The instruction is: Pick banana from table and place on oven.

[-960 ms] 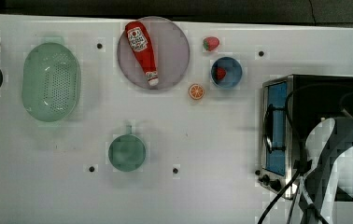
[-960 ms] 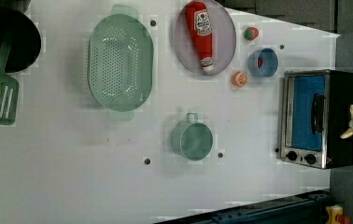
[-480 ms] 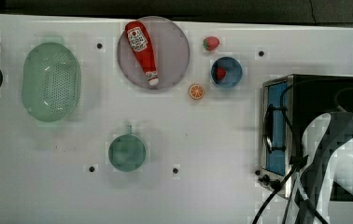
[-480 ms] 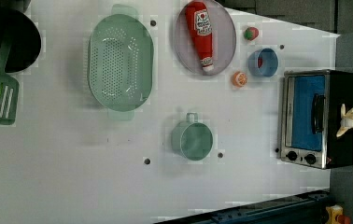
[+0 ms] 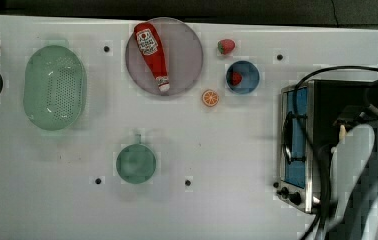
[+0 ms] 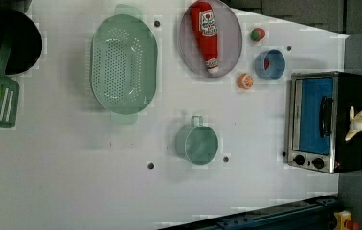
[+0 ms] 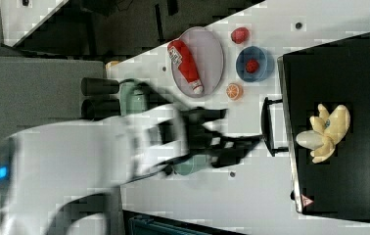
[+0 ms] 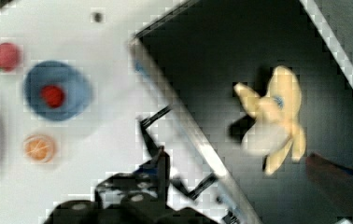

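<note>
The banana (image 7: 324, 131) is lying on the black top of the oven (image 7: 349, 58), free of me, with its peel flaps spread out like a small star. In the left view it is sitting at about 3 o'clock of the picture, close to the oven's back edge. My gripper (image 7: 237, 144) is standing wide with nothing between the fingers, over the table (image 7: 271, 196) just in front of the oven door handle in the right view.

I am judging the banana as a light toy, probably soft plastic or rubber, not fragile. The peeled flaps are looking thin and floppy, so for any new grasp I would be taking the thick middle body across its short side, not a flap. It may roll a little on the smooth top.

The right view is showing the open peel and the pale tip clearly, while the left view is giving only a small yellow shape. The top view is hiding most of the banana behind my white arm; I think a thin pale strip there is part of it, but I am not sure. The wrist view is showing the orange slice (image 8: 39, 148) and the blue bowl (image 8: 58, 90) beside the oven.
</note>
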Robot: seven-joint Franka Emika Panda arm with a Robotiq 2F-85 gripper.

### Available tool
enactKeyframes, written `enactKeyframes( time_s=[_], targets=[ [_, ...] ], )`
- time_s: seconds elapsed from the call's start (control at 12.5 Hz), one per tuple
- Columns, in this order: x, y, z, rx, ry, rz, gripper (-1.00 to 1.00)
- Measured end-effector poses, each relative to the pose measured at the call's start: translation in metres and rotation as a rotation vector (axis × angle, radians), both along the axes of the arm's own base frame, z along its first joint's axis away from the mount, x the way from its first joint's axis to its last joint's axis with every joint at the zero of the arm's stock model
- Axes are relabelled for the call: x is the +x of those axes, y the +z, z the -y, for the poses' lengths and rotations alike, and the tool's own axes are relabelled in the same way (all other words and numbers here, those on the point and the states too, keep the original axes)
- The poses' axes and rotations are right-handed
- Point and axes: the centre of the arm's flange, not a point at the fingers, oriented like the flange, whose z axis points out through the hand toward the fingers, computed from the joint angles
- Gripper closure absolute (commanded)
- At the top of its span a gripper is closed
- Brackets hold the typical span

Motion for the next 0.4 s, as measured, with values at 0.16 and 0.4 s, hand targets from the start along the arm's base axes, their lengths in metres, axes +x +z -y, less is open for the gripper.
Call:
enactKeyframes(
  time_s=[0.16, 0.4],
  targets=[
    [-0.011, 0.051, -0.055, 0.057, -0.047, 0.002, -1.00],
    [0.004, 0.112, -0.188, 0.083, -0.131, 0.037, -1.00]
  ],
)
